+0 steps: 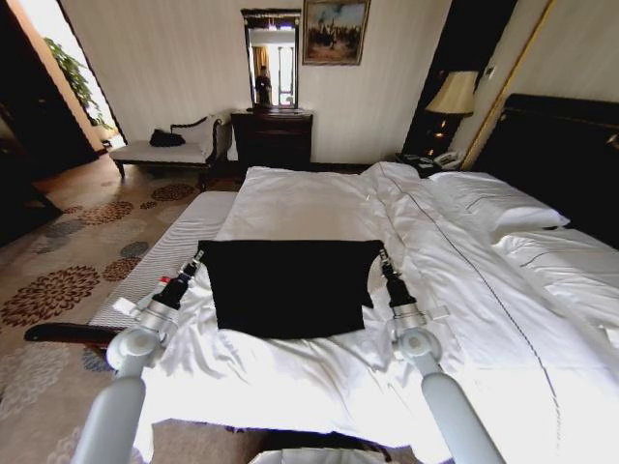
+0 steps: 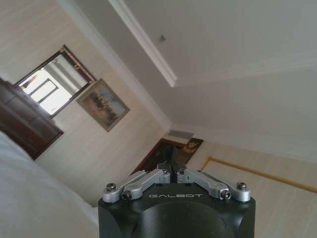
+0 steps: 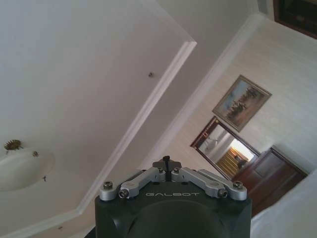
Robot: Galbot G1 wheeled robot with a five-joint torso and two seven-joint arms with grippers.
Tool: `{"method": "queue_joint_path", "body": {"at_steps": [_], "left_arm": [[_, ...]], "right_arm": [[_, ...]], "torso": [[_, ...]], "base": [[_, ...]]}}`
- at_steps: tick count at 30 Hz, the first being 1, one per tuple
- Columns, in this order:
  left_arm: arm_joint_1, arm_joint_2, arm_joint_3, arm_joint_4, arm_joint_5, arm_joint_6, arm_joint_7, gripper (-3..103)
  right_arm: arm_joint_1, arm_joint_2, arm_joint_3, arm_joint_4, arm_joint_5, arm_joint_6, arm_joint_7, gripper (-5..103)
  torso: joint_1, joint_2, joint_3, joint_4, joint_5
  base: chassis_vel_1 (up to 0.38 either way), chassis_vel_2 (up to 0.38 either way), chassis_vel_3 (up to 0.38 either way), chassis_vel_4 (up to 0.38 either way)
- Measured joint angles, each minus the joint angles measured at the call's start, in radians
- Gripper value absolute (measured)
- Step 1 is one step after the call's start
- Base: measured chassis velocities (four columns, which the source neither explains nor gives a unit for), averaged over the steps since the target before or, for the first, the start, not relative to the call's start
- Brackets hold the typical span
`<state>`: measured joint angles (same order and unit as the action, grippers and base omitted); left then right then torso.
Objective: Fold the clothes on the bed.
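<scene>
The black T-shirt (image 1: pixel 290 290) hangs as a dark rectangle above the white bed (image 1: pixel 319 203), its far edge stretched straight between my two grippers. At the shirt's far left corner my left gripper (image 1: pixel 198 257) is shut on the cloth. My right gripper (image 1: pixel 384 257) is shut on the far right corner. Both wrist views look up at the ceiling. In them the left gripper (image 2: pixel 170 166) and the right gripper (image 3: pixel 167 163) have their fingers drawn together around a small dark tip. The shirt's lettering is hidden.
A pale bench (image 1: pixel 160 261) runs along the bed's left side. Pillows (image 1: pixel 493 203) and the dark headboard (image 1: pixel 571 145) are at the right. A dark dresser (image 1: pixel 273 135), a chaise (image 1: pixel 164 151) and a lamp (image 1: pixel 453 94) stand by the far wall. Patterned carpet (image 1: pixel 68 280) lies to the left.
</scene>
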<state>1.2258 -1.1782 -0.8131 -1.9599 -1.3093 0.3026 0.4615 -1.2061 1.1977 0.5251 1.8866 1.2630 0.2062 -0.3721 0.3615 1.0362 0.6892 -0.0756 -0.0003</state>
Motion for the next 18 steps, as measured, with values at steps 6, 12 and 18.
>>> {"method": "queue_joint_path", "body": {"at_steps": [6, 12, 18], "left_arm": [[0.062, 0.009, -0.045, -0.121, -0.042, 0.006, -0.014, 1], [0.149, 0.001, -0.095, -0.271, -0.076, 0.007, -0.029, 1], [0.162, 0.022, -0.146, -0.354, -0.133, 0.015, -0.123, 1]], "right_arm": [[-0.087, -0.014, 0.069, 0.173, 0.003, -0.012, 0.026, 1], [-0.188, -0.022, 0.149, 0.361, -0.018, -0.027, 0.063, 1], [-0.208, -0.085, 0.209, 0.514, -0.042, -0.124, 0.321, 1]], "torso": [[0.0, 0.0, 0.0, 0.0, -0.0004], [0.0, 0.0, 0.0, 0.0001, -0.0003], [0.0, 0.0, 0.0, 0.0, -0.0002]], "base": [[0.0, 0.0, 0.0, 0.0], [0.0, 0.0, 0.0, 0.0], [0.0, 0.0, 0.0, 0.0]]}}
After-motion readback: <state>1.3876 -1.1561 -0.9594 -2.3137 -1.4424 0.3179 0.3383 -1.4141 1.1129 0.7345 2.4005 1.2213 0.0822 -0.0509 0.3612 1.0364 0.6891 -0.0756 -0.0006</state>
